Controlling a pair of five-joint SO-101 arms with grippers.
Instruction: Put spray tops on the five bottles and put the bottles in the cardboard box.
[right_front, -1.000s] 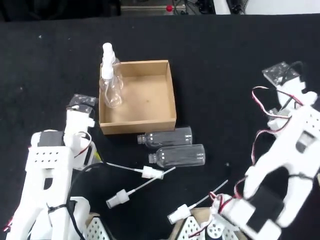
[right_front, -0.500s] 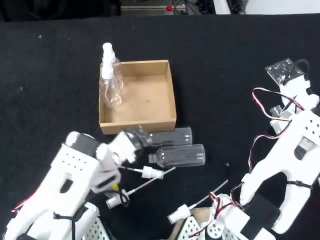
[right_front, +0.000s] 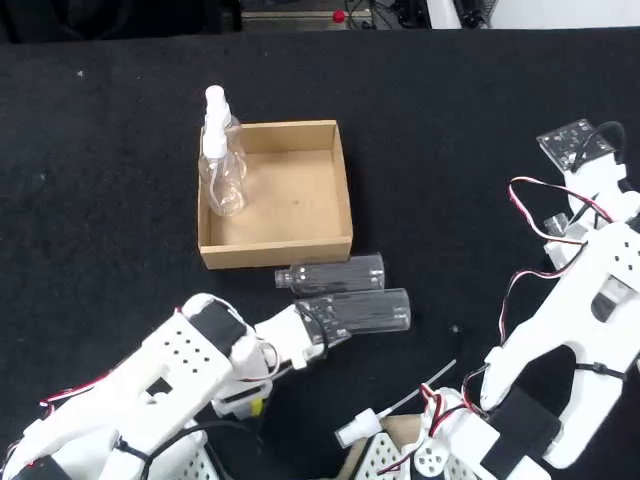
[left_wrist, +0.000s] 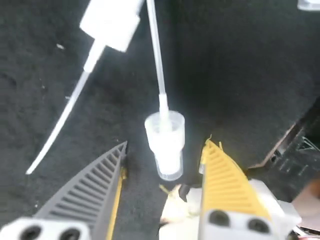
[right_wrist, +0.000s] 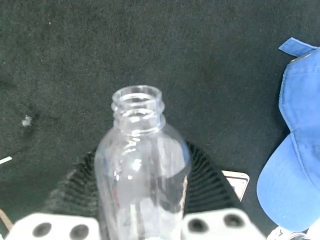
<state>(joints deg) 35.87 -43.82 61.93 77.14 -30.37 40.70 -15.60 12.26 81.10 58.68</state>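
Two bottles with spray tops (right_front: 220, 160) stand at the left wall of the cardboard box (right_front: 300, 245). In front of it lie two uncapped clear bottles (right_front: 335, 273) (right_front: 370, 310). My left gripper (right_front: 308, 335) hangs at the neck of the nearer one, covering two loose spray tops. In the left wrist view it (left_wrist: 165, 144) is open, a spray top (left_wrist: 165, 132) between its fingers and another spray top (left_wrist: 112, 20) farther off. A third spray top (right_front: 358, 430) lies near the front edge. My right gripper (right_wrist: 142, 175) is shut on an uncapped bottle (right_wrist: 137, 145), held at the table's right (right_front: 578, 148).
A blue cloth cap (right_wrist: 295, 150) lies beyond the held bottle. Red and white cables (right_front: 540, 225) loop along the right arm. Both arm bases (right_front: 420, 455) crowd the front edge. Black table (right_front: 450, 120) stretches open behind and right of the box.
My left arm swung from the box's left side across the front and now sits over the loose spray tops by the nearer bottle. The right arm barely shifted.
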